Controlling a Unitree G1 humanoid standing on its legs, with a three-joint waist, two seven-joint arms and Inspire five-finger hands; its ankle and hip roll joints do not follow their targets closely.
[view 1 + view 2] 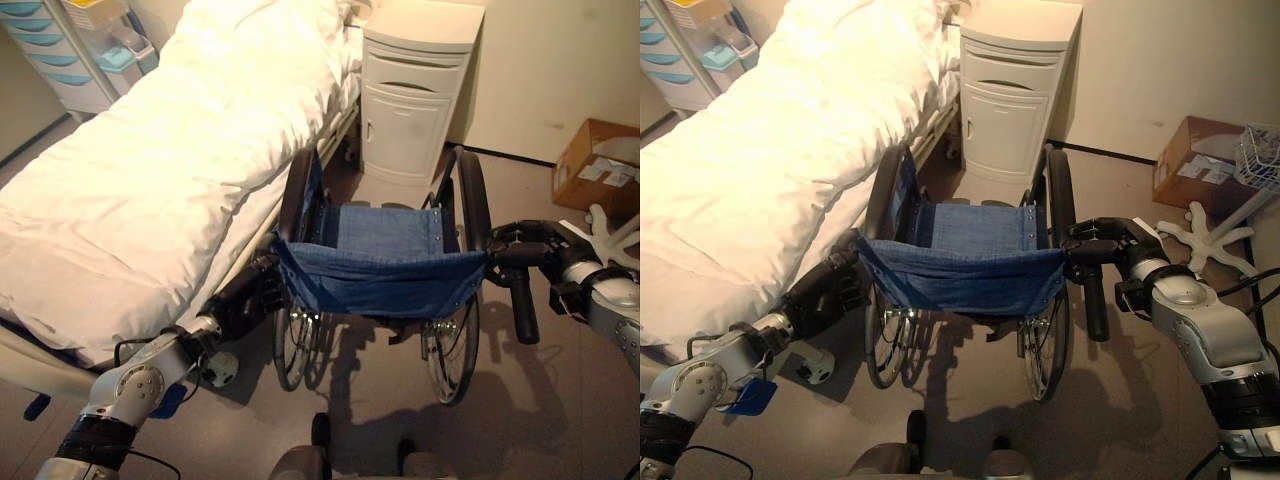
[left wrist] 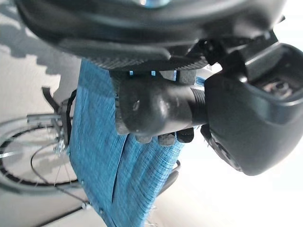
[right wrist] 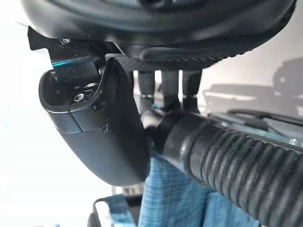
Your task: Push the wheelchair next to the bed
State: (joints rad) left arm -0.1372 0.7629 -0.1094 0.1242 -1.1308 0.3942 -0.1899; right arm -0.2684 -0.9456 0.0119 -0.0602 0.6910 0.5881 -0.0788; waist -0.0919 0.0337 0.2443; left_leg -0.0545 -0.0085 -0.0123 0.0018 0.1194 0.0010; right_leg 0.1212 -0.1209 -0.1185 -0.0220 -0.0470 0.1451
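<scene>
Grey floor, white bed (image 1: 150,180) at 10 o'clock; wheelchair (image 1: 380,260) just beside it, left hand (image 1: 240,295) and right hand (image 1: 520,250) curled round its ribbed push handles, rolls freely, soft sling back gives no purchase.

— What stands on the floor (image 1: 560,400)?
— The wheelchair (image 1: 385,265), just beside the bed (image 1: 150,190); a white cabinet (image 1: 415,85) by the wall, a cardboard box (image 1: 595,165) further right.
</scene>
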